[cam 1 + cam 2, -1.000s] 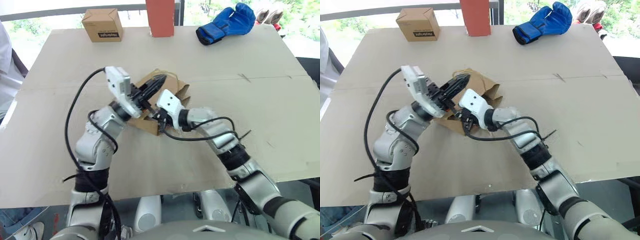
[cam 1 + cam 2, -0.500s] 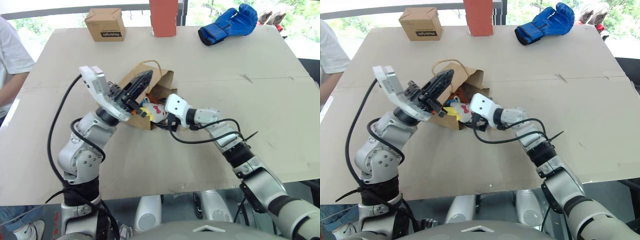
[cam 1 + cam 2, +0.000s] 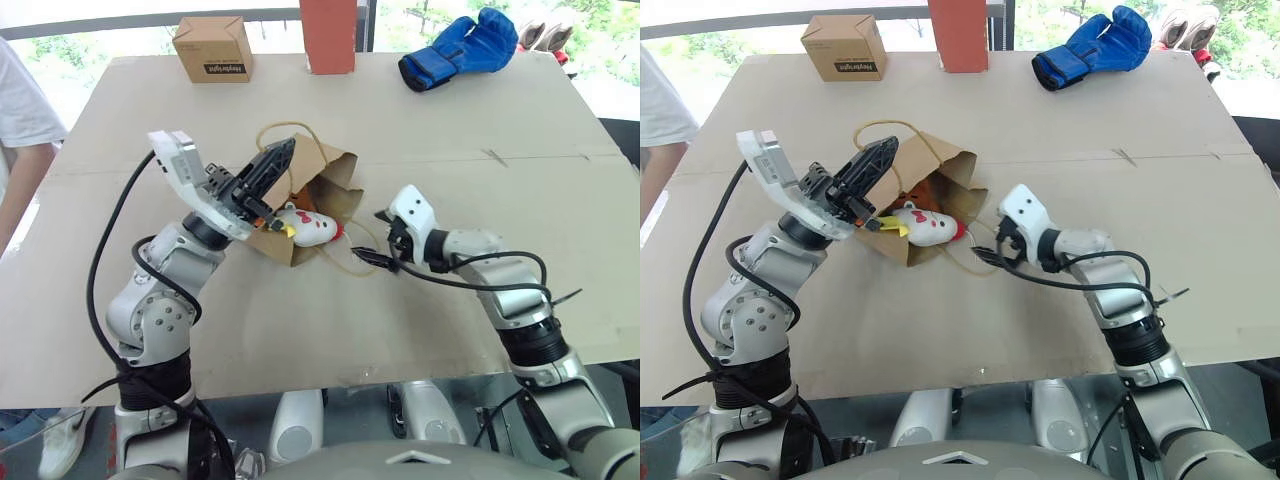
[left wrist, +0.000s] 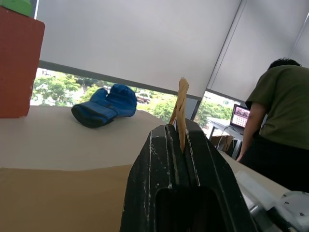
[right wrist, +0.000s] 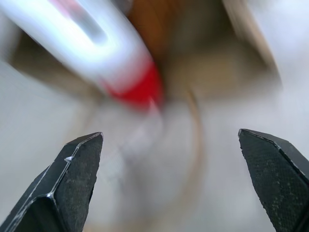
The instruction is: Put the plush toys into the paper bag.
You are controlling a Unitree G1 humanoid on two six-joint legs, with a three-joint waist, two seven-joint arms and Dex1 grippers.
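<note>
The brown paper bag lies on its side on the table, mouth toward the right. My left gripper is shut on one twisted loop handle and holds that side of the mouth up. The white plush toy, with a red tip and yellow tuft, lies in the mouth and partly sticks out. Deeper inside shows a bit of the orange-brown toy. My right gripper hangs open just right of the mouth, nothing between its fingers. The bag's other handle lies on the table below it.
Along the table's far edge stand a small printed cardboard box and a red-orange block, with a blue boxing glove beside them. A person's arm is at the left edge. Another person stands beyond the table.
My right gripper let go of the white toy, opened and drew back to the right, out of the bag's mouth. The left gripper kept its hold on the handle.
</note>
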